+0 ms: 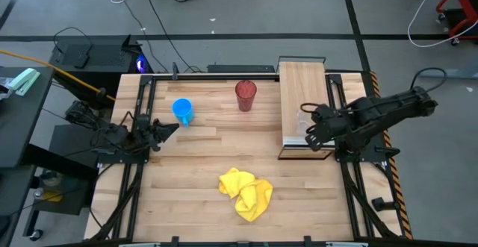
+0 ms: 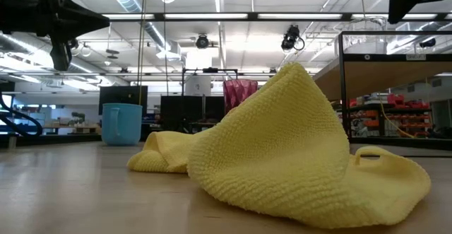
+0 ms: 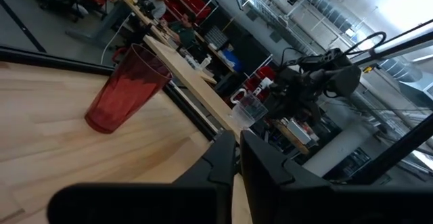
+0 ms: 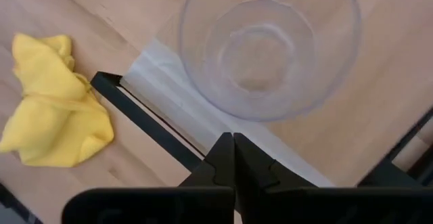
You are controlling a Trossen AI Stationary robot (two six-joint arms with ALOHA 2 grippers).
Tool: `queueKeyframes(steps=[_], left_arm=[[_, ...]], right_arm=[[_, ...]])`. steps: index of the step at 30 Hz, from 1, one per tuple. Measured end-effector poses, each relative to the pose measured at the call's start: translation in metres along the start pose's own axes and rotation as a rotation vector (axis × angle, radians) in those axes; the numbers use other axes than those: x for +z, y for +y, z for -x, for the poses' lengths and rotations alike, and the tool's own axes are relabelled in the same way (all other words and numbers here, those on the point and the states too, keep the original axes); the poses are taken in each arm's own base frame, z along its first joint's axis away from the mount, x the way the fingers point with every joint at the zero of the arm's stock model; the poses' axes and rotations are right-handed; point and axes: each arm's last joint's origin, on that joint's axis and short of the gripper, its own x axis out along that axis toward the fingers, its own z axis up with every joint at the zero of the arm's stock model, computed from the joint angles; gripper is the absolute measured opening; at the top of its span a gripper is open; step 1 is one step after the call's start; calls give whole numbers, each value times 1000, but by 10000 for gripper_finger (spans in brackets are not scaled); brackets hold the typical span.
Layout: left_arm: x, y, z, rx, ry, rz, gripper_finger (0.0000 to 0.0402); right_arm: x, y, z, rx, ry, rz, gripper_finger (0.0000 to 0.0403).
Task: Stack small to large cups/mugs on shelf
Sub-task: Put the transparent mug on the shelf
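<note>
Hovering right gripper (image 4: 233, 158), fingers pressed together and empty, above clear cup (image 4: 267, 45) on shelf (image 1: 302, 90), frame right; best opened before descending squarely.

small clear cup (image 4: 269, 48): you see glossy, see-through plastic
tall dark red tumbler (image 3: 125, 88): translucent, ribbed, shiny
bright blue mug (image 2: 121, 124): smooth, opaque
yellow cloth (image 2: 282, 149): rough, looped terry weave
light-wood shelf (image 1: 302, 90): matt, pale grain
wooden table (image 1: 209, 150): matt planks
</note>
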Motion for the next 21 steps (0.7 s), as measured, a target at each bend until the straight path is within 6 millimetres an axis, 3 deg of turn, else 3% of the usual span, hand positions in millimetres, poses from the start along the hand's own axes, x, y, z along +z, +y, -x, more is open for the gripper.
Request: queueKeyframes(steps=[7,21], left_arm=[[0,0,0,2,2,-4,34],[-1,0,0,3,5,-12,36]], right_arm=[[2,3,-5,-47,-32,-22,3],[5,-19,7,-109,-194,-166,3]])
